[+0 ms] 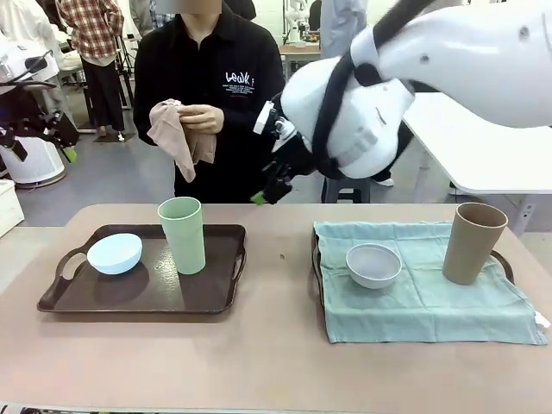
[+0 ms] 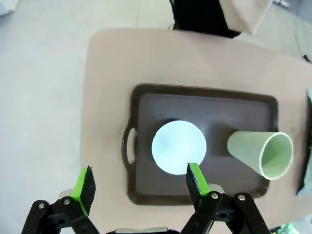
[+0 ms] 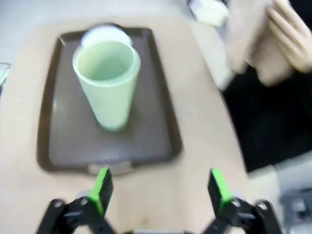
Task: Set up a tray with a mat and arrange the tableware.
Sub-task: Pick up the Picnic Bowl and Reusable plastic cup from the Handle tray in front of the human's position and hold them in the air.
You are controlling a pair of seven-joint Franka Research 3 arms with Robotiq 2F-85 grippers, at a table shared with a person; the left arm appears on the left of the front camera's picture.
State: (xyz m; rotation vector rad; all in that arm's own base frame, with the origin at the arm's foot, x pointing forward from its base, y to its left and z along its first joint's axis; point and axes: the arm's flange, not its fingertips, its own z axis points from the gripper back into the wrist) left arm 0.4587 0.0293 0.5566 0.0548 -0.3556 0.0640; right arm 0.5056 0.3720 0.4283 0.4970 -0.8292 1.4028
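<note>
On the tan surface (image 1: 276, 362), right: mat (image 1: 423, 306) with white-grey bowl (image 1: 373, 265), tan cup (image 1: 472, 243) — laid. Left: bare tray (image 1: 138, 297) holding blue bowl (image 1: 115, 253), green cup (image 1: 182, 235), probably awaiting person's cloth (image 1: 177, 138). Above, left hand (image 2: 140, 169), right hand (image 3: 159, 173) spread, empty.

Bright, even light casts soft shadows under the pale blue bowl (image 1: 115, 253). The right wrist view is blurred; wide-angle edges bow.
</note>
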